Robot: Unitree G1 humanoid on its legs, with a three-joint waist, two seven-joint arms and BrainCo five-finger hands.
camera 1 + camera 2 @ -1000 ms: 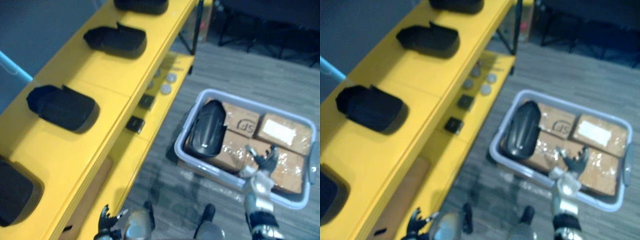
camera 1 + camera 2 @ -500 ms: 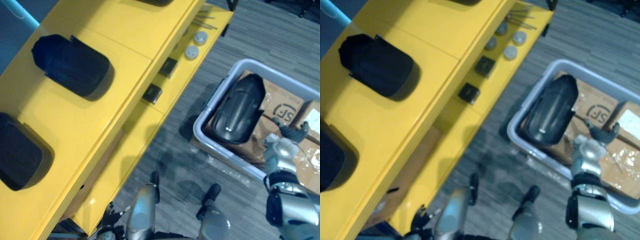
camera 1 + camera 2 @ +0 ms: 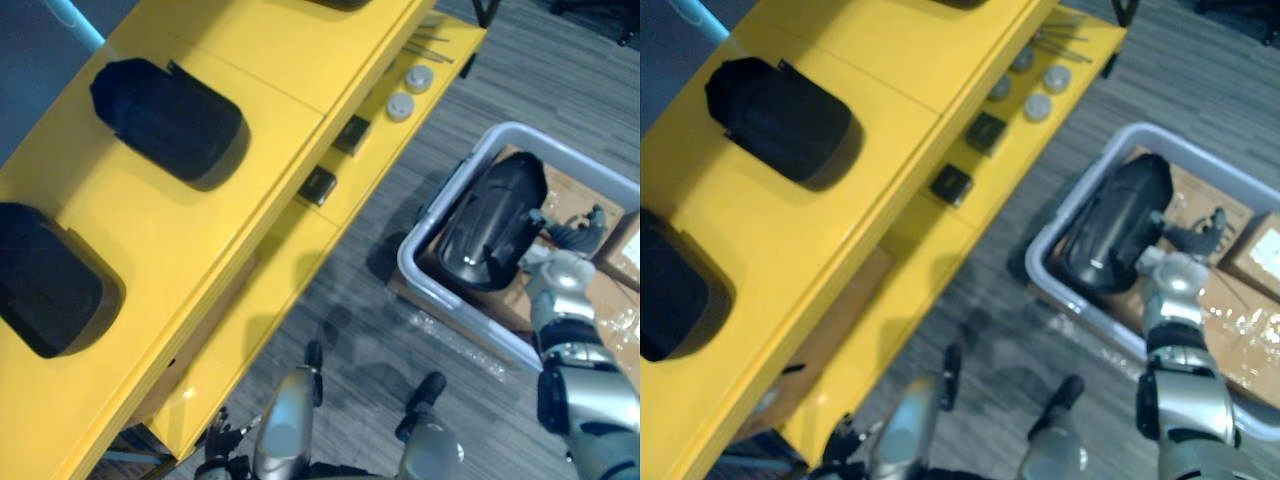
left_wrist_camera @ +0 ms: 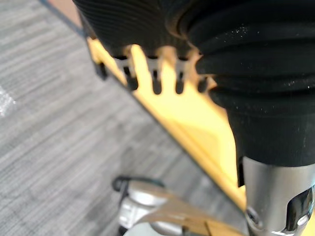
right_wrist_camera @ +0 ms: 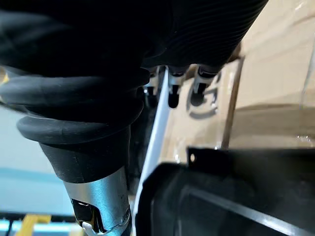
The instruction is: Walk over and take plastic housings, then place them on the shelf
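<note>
A black plastic housing (image 3: 495, 222) lies in a grey bin (image 3: 428, 222) on the floor at the right, resting on cardboard boxes (image 3: 1232, 305). My right hand (image 3: 566, 238) hovers over the bin just beside the housing's right edge, fingers spread and straight, holding nothing. In the right wrist view its fingers (image 5: 173, 94) point at a box, with the housing (image 5: 236, 199) close by. At least three more black housings (image 3: 170, 118) (image 3: 45, 275) sit on the yellow shelf's top board (image 3: 270, 60). My left hand (image 3: 224, 456) hangs low by the shelf's front; its fingers (image 4: 155, 81) are relaxed and empty.
The shelf's lower board (image 3: 370, 170) sticks out toward the bin and carries two small black square parts (image 3: 319, 185) and round grey caps (image 3: 402, 105). Grey carpet (image 3: 360, 300) lies between shelf and bin.
The camera has swung along the shelf, so the whole scene shifted. My right hand has reached from the bin's near rim to the housing's side.
</note>
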